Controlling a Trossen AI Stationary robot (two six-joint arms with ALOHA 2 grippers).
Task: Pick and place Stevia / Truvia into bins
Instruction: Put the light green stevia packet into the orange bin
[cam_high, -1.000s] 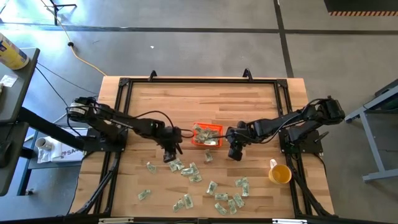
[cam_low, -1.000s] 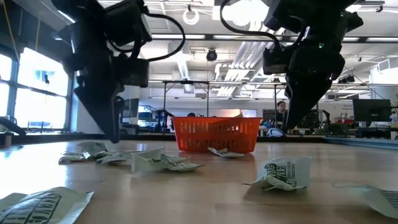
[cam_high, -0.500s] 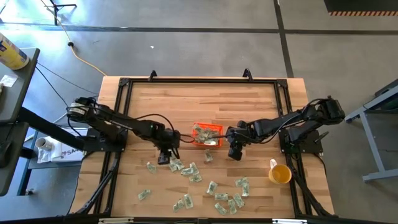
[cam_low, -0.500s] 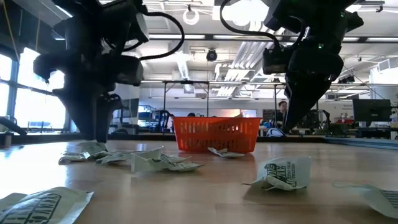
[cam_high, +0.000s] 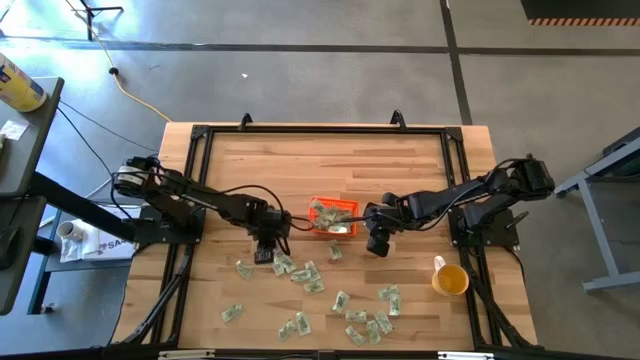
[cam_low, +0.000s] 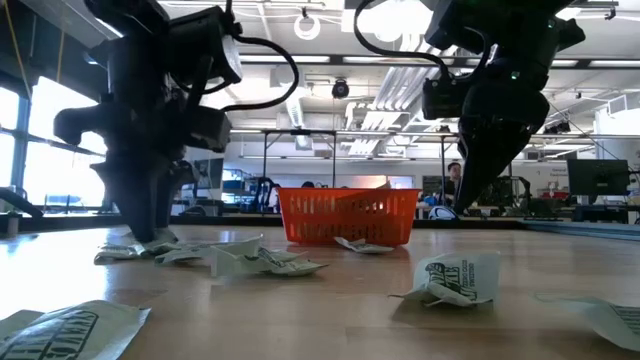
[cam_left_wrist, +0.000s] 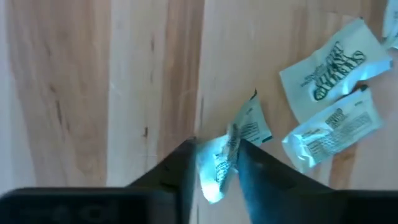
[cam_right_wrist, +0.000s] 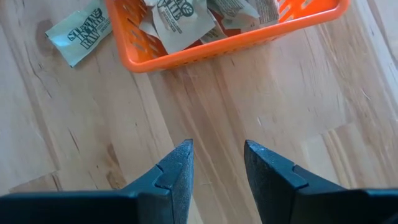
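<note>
Many pale green and white Stevia sachets (cam_high: 300, 272) lie scattered over the near half of the wooden table. The orange bin (cam_high: 333, 216) stands mid-table with some sachets inside. My left gripper (cam_high: 263, 255) is down at the table just left of the bin, shut on one sachet (cam_left_wrist: 221, 163); two more sachets (cam_left_wrist: 329, 62) lie just beyond it. My right gripper (cam_high: 377, 250) hangs open just right of the bin, above bare wood, with nothing between its fingers (cam_right_wrist: 180, 165). My left gripper pinches one sachet between its two fingers, which come steeply from above. The pinched part (cam_left_wrist: 217, 171) is buckled up into a fold between the fingertips. The sachet's far end (cam_left_wrist: 252, 118) sticks out past the fingers, down at the table top.
A yellow cup (cam_high: 450, 279) stands near the table's right edge. One sachet (cam_right_wrist: 79, 30) lies on the wood next to the bin's wall. In the low view, crumpled sachets (cam_low: 455, 278) lie in front of the bin (cam_low: 347, 215). Black frame rails run along the table's edges.
My left gripper has gone a little toward the table's left edge and sunk onto the sachets left of the bin, rolling about its wrist as it went. My right gripper has kept still.
</note>
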